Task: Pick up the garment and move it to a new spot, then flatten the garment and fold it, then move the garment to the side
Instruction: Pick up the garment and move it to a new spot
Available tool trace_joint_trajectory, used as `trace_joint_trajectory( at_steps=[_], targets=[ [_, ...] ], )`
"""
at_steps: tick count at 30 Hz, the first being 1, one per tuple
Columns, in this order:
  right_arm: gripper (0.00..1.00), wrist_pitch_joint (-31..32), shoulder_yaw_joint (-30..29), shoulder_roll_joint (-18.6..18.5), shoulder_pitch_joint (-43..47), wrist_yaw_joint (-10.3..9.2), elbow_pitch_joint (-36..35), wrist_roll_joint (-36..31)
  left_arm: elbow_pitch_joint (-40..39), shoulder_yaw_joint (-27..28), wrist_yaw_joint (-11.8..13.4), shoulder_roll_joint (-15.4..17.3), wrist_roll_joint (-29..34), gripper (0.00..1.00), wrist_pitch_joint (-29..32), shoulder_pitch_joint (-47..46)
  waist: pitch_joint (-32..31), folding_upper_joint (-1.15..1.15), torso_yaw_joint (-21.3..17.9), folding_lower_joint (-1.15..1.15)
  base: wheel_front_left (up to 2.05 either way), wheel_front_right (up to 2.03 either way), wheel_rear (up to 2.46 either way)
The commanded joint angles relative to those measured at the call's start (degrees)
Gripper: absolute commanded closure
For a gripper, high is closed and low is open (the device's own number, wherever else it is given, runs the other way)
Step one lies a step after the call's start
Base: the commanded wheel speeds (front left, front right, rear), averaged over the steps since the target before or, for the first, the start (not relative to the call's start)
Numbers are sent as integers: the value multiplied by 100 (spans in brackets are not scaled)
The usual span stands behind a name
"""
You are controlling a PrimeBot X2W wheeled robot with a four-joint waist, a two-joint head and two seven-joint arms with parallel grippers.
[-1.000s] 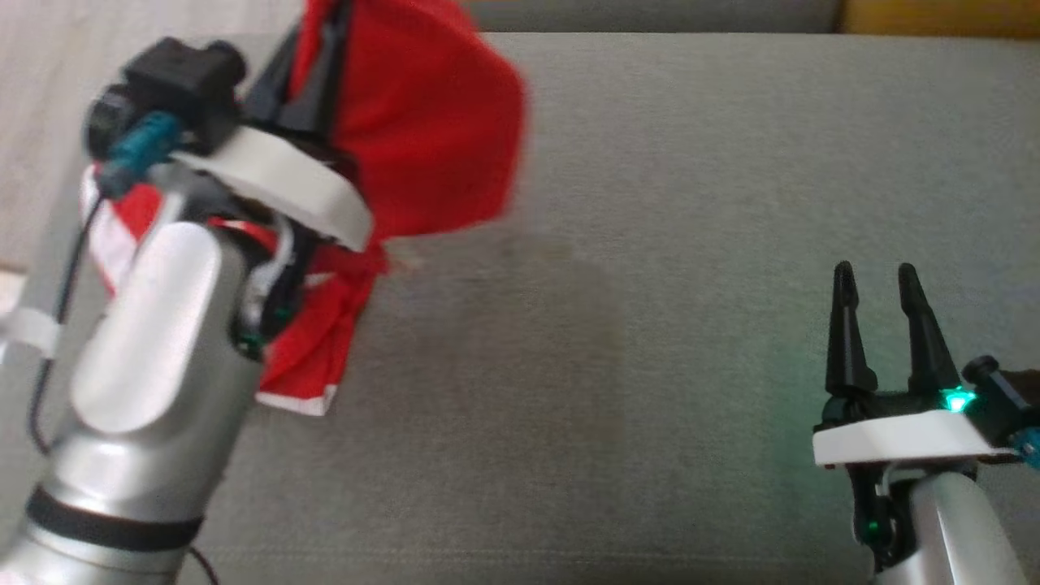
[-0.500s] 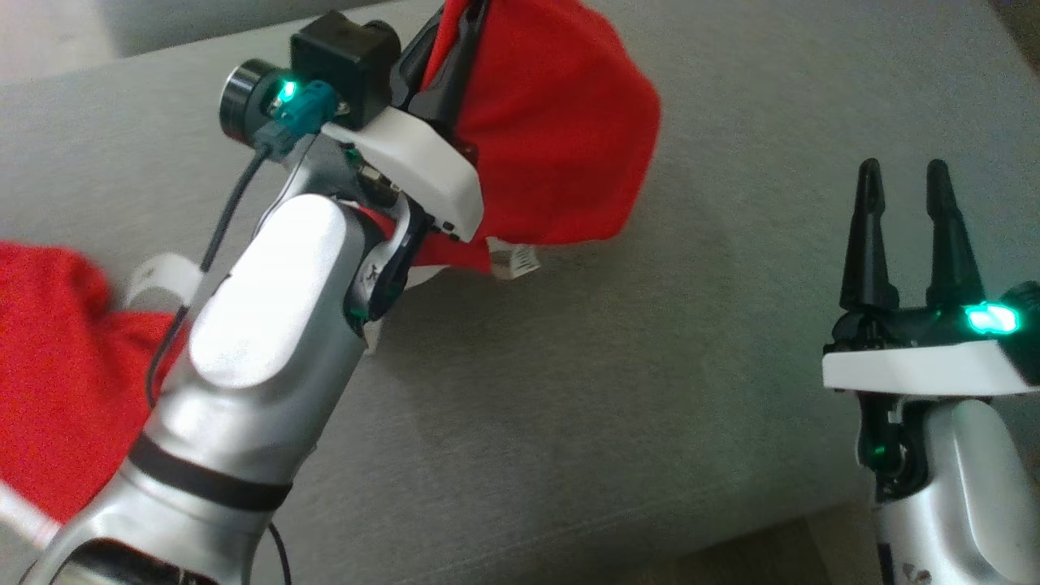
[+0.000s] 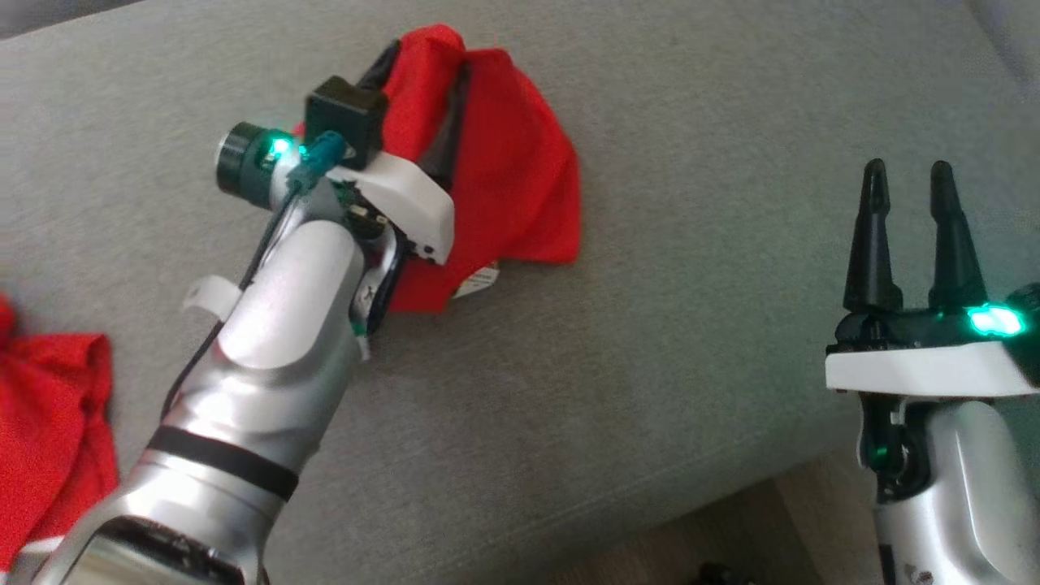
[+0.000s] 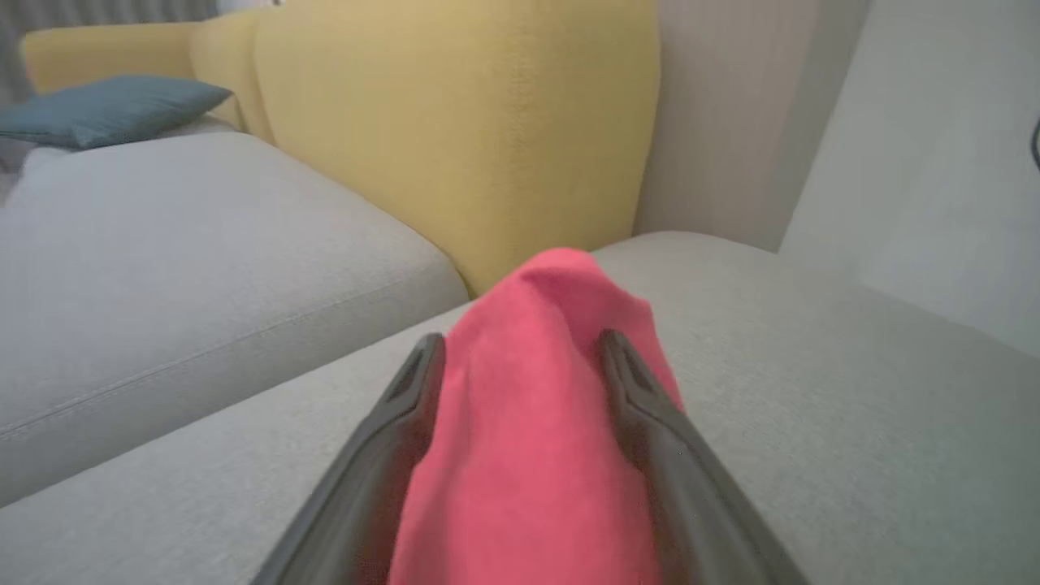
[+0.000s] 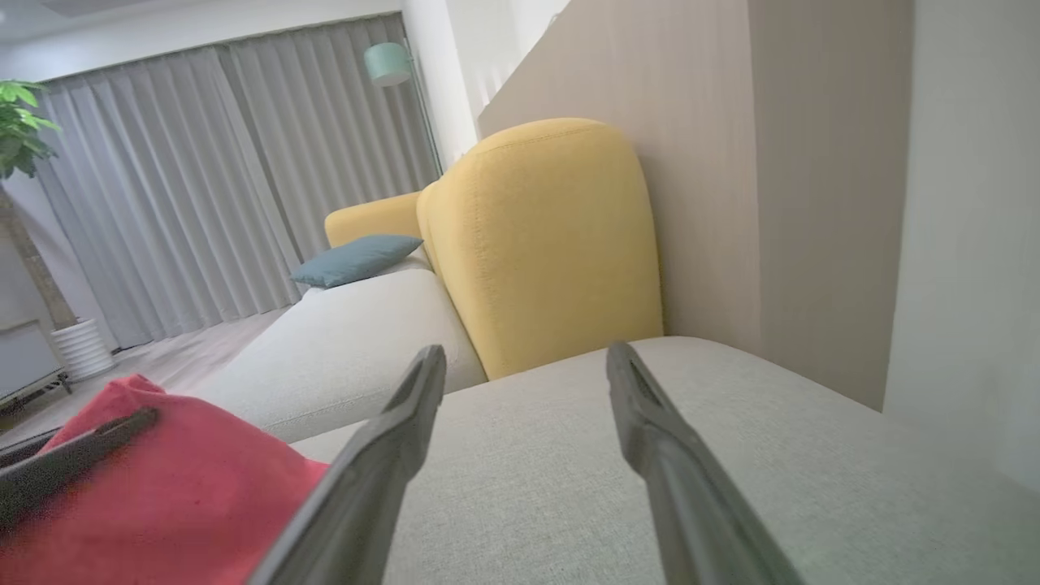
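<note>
Red soft cloth garment (image 3: 528,195) sits loose between the left tool's (image 4: 520,341) spread fingers; lift straight off, avoiding snags.

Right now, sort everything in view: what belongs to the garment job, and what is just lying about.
Job in hand:
- red garment
- left claw, open, cloth between its fingers
- right claw, open and empty
- grey seat beneath the garment

Lying about:
- blue cushion
- yellow backrest
- floor lamp
- plant
- second red cloth; same garment or not, cannot tell
</note>
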Motion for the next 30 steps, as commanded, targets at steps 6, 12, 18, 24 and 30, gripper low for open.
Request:
trace_joint_trajectory(
  at_steps=[6,12,18,24,30],
  targets=[
    [0,-35,84,-37,103,-4,-128,-336,-452,560,176,218,-97,0,-224,-78,-461,0,919,0,0,0,0],
    [0,-35,43,-37,261,-4,-40,-477,-1237,750,160,451,-35,0,-230,409,-716,0,1532,0,0,0,0],
    [0,-35,145,-37,423,-4,36,-564,-1939,807,242,729,65,0,-231,1149,-978,0,1925,0,0,0,0],
    [0,-35,134,-37,622,-4,89,-619,-2635,1035,560,829,51,0,-232,2252,-1223,0,2157,0,0,0,0],
    [0,-35,173,-37,800,-4,175,-675,-3409,1428,807,565,170,0,-232,3560,-1348,0,2279,0,0,0,0]
  ],
)
